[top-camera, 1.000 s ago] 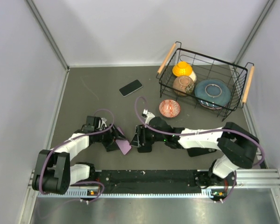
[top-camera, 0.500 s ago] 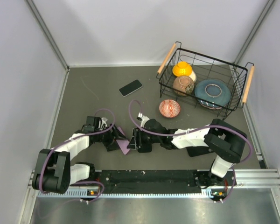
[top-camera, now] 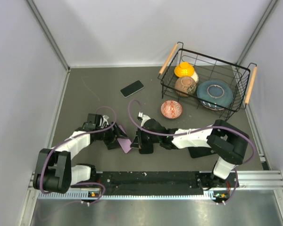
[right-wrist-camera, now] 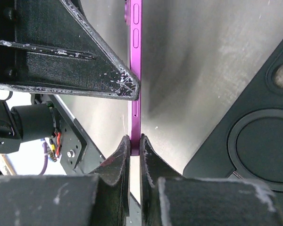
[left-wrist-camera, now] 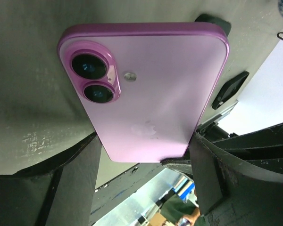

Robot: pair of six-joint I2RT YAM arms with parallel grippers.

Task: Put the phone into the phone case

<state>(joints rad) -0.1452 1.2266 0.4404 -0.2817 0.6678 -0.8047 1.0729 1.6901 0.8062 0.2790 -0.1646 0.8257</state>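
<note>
Insertion not yet begun: left fingers (left-wrist-camera: 70, 179) and right fingers (right-wrist-camera: 113, 165) both clamp the glossy pink smartphone (top-camera: 125, 145), tilted at the near side of the dark grey surface (top-camera: 94, 94), while the flat black rectangular phone case (top-camera: 132, 88) lies well apart.

The right tool (top-camera: 135, 141) has edged leftward against the purple phone (top-camera: 126, 146); its arm (top-camera: 193, 137) folded inward.

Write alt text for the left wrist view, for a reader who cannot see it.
A pink phone, its back and twin lenses facing the camera, is held by its lower end between the two dark fingers of the left gripper. A grey table lies behind it.
</note>
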